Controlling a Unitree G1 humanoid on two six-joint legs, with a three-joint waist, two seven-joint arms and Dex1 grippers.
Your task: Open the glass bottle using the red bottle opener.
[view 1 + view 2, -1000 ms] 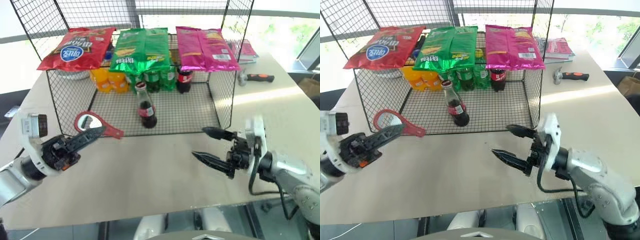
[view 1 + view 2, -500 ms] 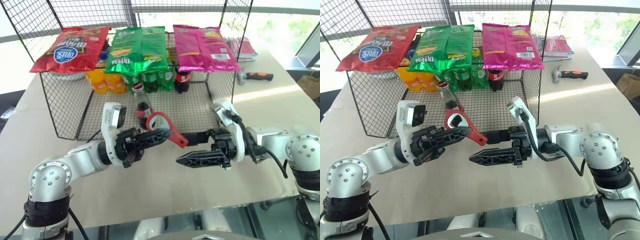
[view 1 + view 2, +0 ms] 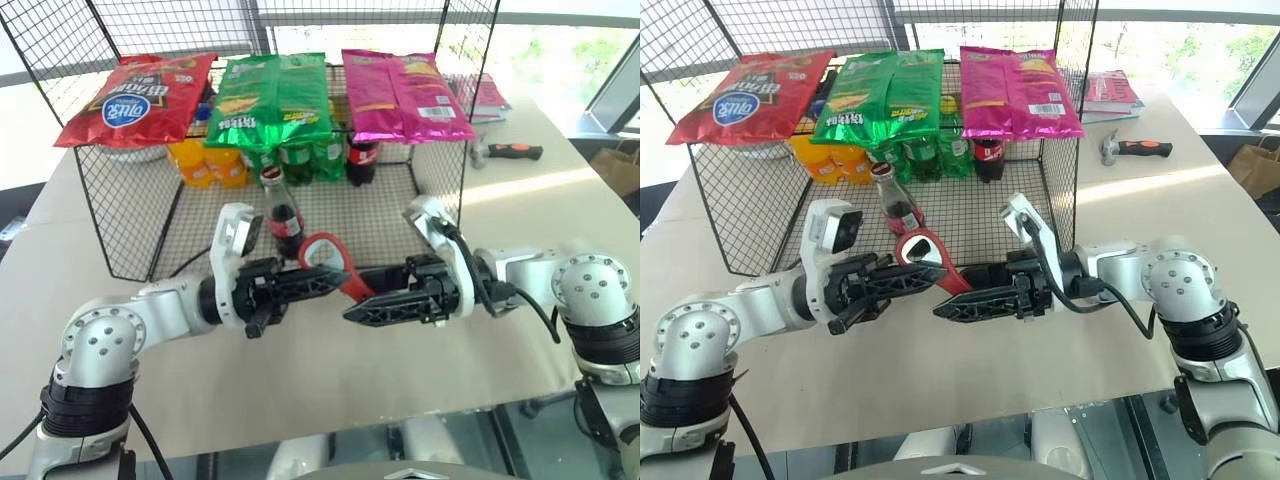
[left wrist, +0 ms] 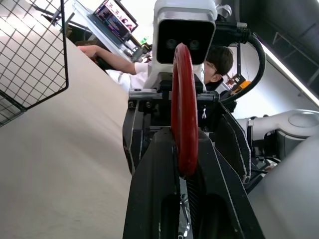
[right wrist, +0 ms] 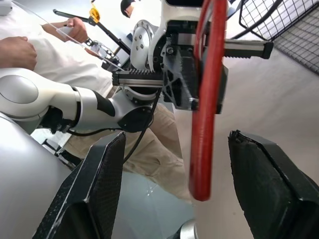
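**Grippers meet at the opener**

In front of the glass bottle (image 3: pixel 283 213), the left gripper (image 3: pixel 322 281) points level, pinching the red bottle opener (image 3: pixel 335 262). The right gripper (image 3: pixel 372 298) faces it, fingers spread around the opener's handle.

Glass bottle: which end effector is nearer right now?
Left. The left end effector, shut on the red bottle opener, sits just in front of the glass bottle. The right end effector is open around the opener's handle, farther from the bottle.
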